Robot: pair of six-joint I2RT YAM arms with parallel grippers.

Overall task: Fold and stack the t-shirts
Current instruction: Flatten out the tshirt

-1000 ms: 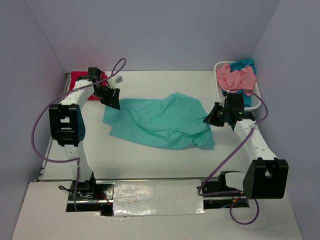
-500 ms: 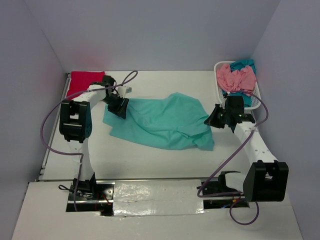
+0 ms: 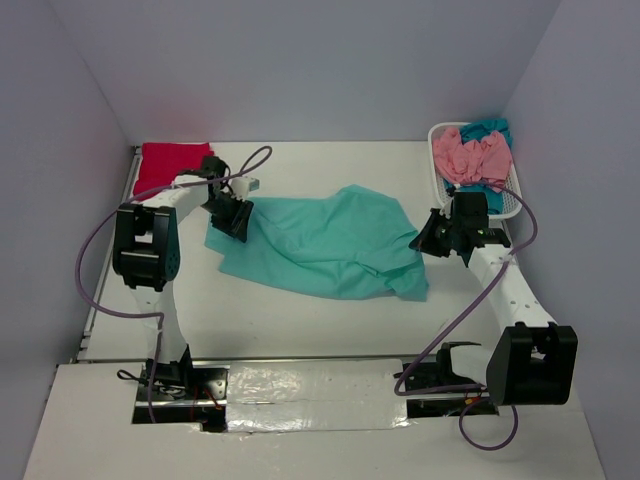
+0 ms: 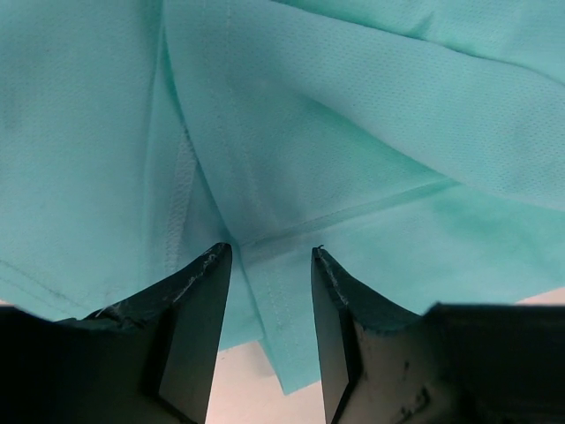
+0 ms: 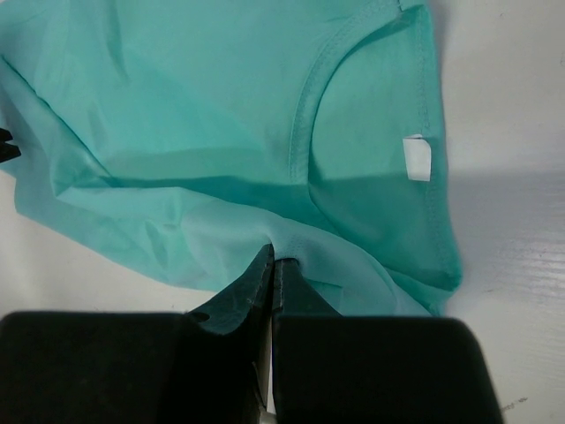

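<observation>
Red, far left: crimson red cloth t-shirt (image 3: 170, 160) lies folded flat in the far left corner of the white tabletop (image 3: 300, 310), apart from the rest. I take it for the base of the stack.
Left arm: left tool (image 3: 232, 218) is released, jaws apart, and sits low over the left edge of the spread shirt. In the wrist view its fingers (image 4: 199, 291) straddle a stitched hem with nothing pinched between them.
Mint cloth, middle: light mint-teal cloth t-shirt (image 3: 320, 240) lies rumpled across the middle of the tabletop, unfolded, with layers doubled over at both ends. Its collar and white neck label (image 5: 416, 157) lie at the right end.
Right arm: right tool (image 3: 430, 238) is clenched on a small peak of the mint-teal cloth at the right end, beside the collar.
Far right corner: white plastic lattice basket (image 3: 515, 205) holds a salmon pink cloth t-shirt (image 3: 470, 155) heaped on a darker teal-blue cloth t-shirt (image 3: 488, 128), both waiting their turn.
Risk, left: several layers overlap under the open jaws. If they close here they may catch only the top layer, or two edges together, and the fold would come out skewed.
Risk, right: the pinch looks thin, so a hard pull could slip it free. A one-sided pull, with the left end not yet held, would drag the whole shirt toward the basket instead of stretching it flat.
Risk, stack: a crooked fold would sit badly on the red shirt.
</observation>
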